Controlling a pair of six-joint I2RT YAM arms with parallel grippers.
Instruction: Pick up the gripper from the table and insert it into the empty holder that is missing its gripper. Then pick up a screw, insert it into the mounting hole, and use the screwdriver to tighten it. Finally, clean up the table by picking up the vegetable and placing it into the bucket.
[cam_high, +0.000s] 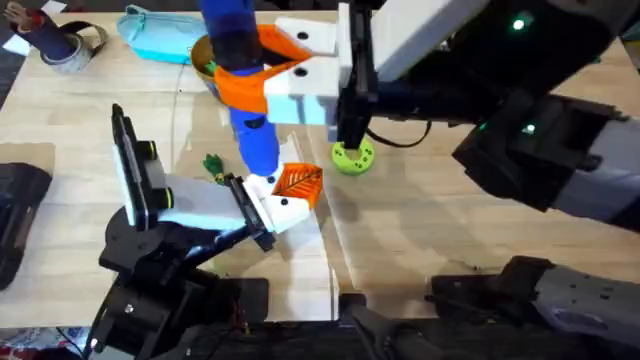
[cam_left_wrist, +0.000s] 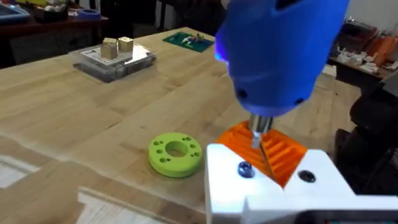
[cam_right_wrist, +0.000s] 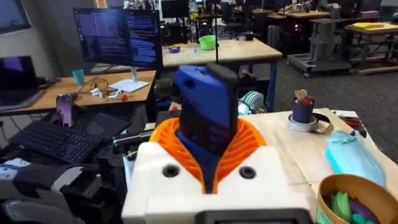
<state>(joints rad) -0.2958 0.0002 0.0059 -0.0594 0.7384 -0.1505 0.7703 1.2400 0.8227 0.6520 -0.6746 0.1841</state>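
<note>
Orange gripper (cam_high: 297, 183) is seated in the white holder (cam_high: 280, 208) near the table (cam_high: 420, 230) centre, so insertion looks done; tightening appears under way. Right gripper (cam_high: 300, 80) is clamped on the blue screwdriver (cam_high: 250, 120), tip down at the holder's mounting face (cam_left_wrist: 258, 140). Left gripper: fingers are closed. Vegetable (cam_high: 212, 163) lies beside the holder, not yet in the bucket (cam_right_wrist: 354, 186).
</note>
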